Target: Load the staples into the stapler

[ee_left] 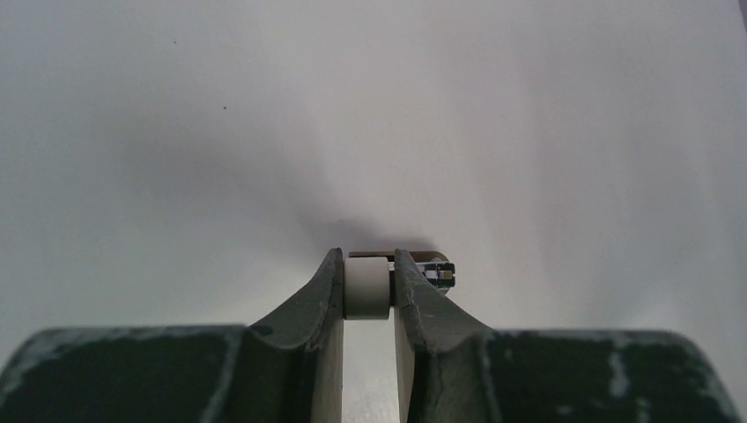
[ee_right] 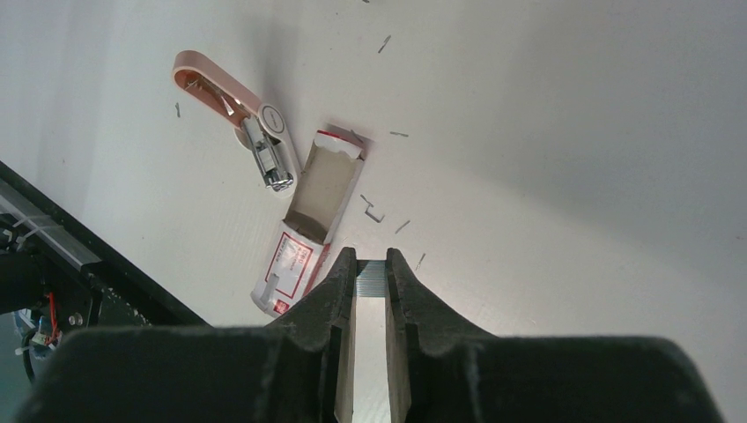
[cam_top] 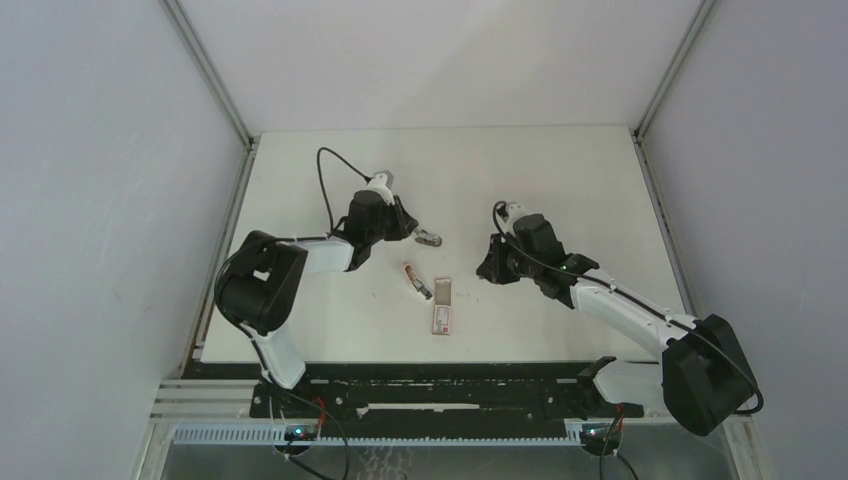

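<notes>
The stapler (ee_right: 264, 123) lies open near the middle of the bench (ee_right: 573, 132), a little toward the near edge, with its pink arm and metal magazine spread apart. Just beside it, on the near-edge side, lies the box of staples (ee_right: 304, 225) with its flap open. The right gripper (ee_right: 371, 257) is narrow and holds a strip of staples (ee_right: 371, 275) by its long sides. I judge the strip light but brittle, so hard squeezing or twisting may break it. The left gripper (ee_left: 367, 261) is closed on a small pale piece (ee_left: 367, 295) with a metal end; what it is I cannot tell. Loose staples (ee_right: 374, 211) lie beside the box
</notes>
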`<act>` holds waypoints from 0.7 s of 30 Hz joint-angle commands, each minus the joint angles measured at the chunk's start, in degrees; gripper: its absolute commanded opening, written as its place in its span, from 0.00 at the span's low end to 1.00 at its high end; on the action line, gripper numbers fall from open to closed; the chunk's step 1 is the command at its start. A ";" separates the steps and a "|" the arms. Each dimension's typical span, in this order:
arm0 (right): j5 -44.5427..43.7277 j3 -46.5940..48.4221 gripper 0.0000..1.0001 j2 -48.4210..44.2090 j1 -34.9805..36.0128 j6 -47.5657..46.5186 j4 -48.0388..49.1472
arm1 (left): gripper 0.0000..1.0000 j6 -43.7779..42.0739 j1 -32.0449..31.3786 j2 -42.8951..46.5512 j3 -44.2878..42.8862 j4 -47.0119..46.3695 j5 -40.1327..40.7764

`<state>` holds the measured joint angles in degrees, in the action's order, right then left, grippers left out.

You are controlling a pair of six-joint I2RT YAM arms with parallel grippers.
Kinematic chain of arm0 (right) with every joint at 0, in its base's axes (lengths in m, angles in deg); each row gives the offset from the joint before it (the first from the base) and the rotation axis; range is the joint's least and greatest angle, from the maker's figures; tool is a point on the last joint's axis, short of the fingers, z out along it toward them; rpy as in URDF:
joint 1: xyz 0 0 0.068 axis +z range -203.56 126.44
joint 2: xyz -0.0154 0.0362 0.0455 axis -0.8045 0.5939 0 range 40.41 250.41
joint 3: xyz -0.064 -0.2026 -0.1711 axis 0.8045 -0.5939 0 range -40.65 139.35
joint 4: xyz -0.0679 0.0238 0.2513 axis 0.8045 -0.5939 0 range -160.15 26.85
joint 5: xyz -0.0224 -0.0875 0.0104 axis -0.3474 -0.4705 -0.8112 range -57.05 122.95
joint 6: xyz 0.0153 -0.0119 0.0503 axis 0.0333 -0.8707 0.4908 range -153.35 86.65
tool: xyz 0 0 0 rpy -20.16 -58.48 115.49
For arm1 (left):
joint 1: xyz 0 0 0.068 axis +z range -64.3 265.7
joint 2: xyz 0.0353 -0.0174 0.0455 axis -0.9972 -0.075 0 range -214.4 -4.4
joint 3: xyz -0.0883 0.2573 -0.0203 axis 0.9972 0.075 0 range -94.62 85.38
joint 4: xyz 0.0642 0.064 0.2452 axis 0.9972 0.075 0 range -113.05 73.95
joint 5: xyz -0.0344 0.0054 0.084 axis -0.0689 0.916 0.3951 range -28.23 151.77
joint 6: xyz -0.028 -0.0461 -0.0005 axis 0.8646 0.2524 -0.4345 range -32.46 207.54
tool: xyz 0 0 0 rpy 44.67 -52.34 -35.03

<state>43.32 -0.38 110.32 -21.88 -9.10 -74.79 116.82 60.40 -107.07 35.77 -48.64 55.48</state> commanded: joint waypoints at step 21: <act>3.93 -7.13 0.10 -24.49 -2.17 -5.60 -4.71 | 0.00 -15.61 -13.49 14.31 -1.17 15.21 -26.86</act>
<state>45.97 -4.60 89.23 -24.61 -12.03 -78.50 104.95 48.99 -94.97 33.96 -35.87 35.29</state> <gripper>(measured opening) 0.119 0.245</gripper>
